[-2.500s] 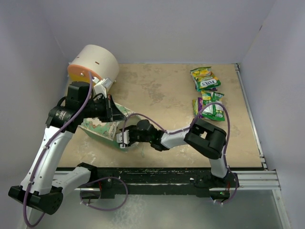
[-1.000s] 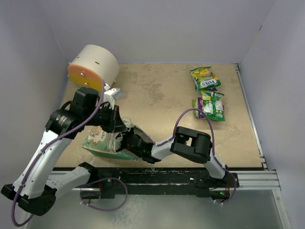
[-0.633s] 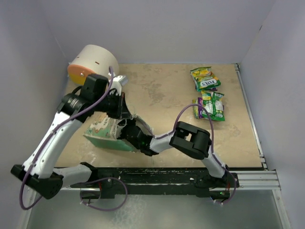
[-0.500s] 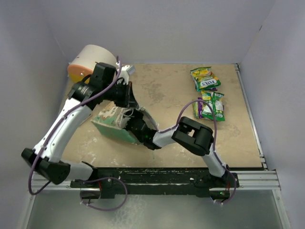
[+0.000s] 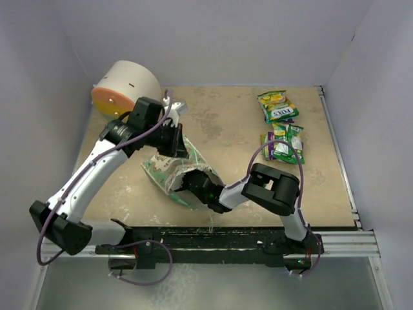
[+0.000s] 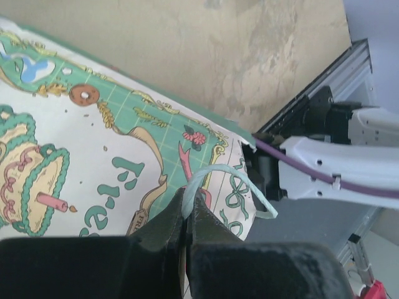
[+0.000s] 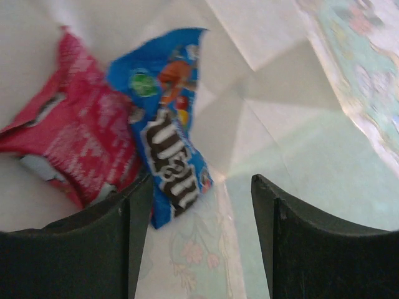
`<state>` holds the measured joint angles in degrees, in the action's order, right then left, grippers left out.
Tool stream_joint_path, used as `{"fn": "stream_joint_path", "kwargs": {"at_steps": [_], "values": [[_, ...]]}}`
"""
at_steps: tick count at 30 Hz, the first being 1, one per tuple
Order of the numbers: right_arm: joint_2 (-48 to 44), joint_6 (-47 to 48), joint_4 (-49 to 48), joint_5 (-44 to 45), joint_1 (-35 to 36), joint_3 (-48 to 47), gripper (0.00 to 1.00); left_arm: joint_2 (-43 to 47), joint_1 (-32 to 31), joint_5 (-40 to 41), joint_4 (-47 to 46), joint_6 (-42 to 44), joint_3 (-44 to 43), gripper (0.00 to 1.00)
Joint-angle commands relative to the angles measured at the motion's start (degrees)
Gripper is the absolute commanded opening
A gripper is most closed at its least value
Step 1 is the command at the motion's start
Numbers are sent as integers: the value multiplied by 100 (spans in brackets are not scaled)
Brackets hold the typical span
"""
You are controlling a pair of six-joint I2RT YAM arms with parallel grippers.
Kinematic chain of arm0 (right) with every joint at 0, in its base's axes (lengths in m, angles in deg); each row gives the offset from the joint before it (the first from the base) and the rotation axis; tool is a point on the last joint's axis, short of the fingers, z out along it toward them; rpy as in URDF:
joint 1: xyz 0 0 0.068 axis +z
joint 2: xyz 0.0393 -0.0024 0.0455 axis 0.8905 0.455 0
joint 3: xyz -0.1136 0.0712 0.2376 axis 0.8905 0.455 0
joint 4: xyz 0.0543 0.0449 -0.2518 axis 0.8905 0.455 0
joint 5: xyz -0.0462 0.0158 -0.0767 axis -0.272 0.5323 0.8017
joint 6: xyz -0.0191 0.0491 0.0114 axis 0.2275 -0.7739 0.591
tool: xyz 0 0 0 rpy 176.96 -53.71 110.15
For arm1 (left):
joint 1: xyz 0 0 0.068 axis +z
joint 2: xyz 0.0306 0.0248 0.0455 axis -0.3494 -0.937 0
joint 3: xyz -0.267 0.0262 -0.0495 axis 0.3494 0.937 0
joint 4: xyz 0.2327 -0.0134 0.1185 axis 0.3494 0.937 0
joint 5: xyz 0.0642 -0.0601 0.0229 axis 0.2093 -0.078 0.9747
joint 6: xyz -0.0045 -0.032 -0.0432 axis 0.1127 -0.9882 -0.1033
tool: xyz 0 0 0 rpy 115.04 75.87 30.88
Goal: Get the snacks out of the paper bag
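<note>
The paper bag (image 5: pixel 166 169), green with a cream printed front (image 6: pixel 93 149), lies tilted at the table's left. My left gripper (image 6: pixel 187 202) is shut on its pale string handle (image 6: pixel 230 174) and holds that end up. My right gripper (image 7: pixel 199 205) is open, with its fingers inside the bag's pale interior. Inside lie two snacks: a blue M&M's packet (image 7: pixel 169 146), its lower end just by my left finger (image 7: pixel 118 237), and a red-pink packet (image 7: pixel 72 146) beside it. More snacks lie out on the table at the right: FOX'S packets (image 5: pixel 277 106) and green-white ones (image 5: pixel 285 145).
A big cream cylinder with an orange face (image 5: pixel 126 87) lies at the back left, close behind my left arm. The right arm's forearm (image 5: pixel 271 187) stretches across the near table towards the bag. Grey walls close in the sides, and a metal rail (image 5: pixel 335 240) runs along the front.
My left gripper has pulled the bag by its handle to the right, tilting it. The right gripper has followed, staying in the bag's mouth and open.
</note>
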<state>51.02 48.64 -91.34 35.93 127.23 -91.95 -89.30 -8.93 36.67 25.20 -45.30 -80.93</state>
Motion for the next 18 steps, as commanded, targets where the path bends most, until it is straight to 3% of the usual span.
{"fn": "stream_joint_path", "kwargs": {"at_steps": [1, 6, 18], "values": [[301, 817, -201, -573, 157, -278, 67, 745, -6, -24, -114, -35, 791, 0], [771, 929, -1, -893, 207, -1059, 67, 828, -6, -101, -159, -239, 917, 0], [1903, 622, 477, -284, 150, -2901, 62, 797, -14, -384, -135, -346, 811, 0]]}}
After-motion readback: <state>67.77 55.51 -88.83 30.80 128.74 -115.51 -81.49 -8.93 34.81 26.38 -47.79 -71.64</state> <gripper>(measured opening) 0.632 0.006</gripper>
